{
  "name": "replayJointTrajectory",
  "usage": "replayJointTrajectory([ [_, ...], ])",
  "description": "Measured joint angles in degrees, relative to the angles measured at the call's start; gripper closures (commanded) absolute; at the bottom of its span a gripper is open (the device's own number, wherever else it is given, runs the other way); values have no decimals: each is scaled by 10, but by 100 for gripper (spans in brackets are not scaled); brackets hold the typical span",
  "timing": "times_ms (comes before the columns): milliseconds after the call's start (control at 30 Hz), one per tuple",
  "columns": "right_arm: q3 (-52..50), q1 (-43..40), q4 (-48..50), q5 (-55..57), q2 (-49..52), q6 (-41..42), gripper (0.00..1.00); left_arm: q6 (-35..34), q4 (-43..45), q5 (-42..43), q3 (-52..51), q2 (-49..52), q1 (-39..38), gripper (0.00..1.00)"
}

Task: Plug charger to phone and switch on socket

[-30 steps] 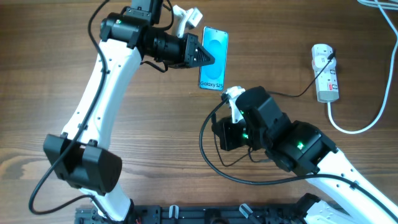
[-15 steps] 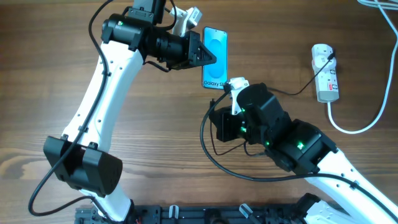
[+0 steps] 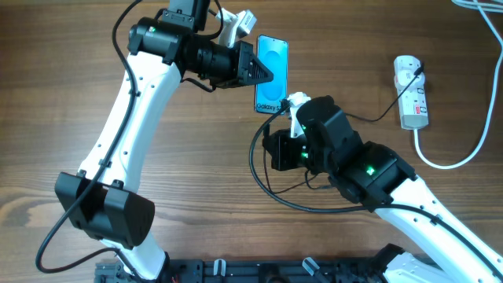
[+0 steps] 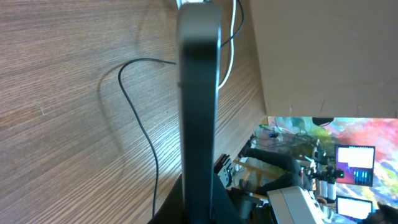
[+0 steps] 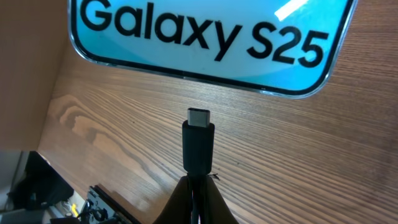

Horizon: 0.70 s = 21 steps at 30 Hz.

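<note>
My left gripper is shut on the phone and holds it on edge above the table. In the left wrist view the phone shows edge-on between the jaws. My right gripper sits just below the phone's lower end. It is shut on the charger's black connector, jaws pinching its base. The metal tip points at the phone's bottom edge, marked "Galaxy S25", with a small gap between them. The socket lies at the far right with a black plug in it.
The thin black charger cable runs from the socket to my right gripper and loops on the table. It also shows in the left wrist view. A thick white cord curves off the socket at the right edge.
My right gripper has moved up and left with the connector, closer to the phone's lower end. The left arm and phone have barely shifted.
</note>
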Motion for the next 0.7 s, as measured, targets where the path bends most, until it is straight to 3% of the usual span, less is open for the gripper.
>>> replayJointTrajectory([
  [700,31,0,-33,14,0,2,95,23,-5,7,0,0,0,96],
])
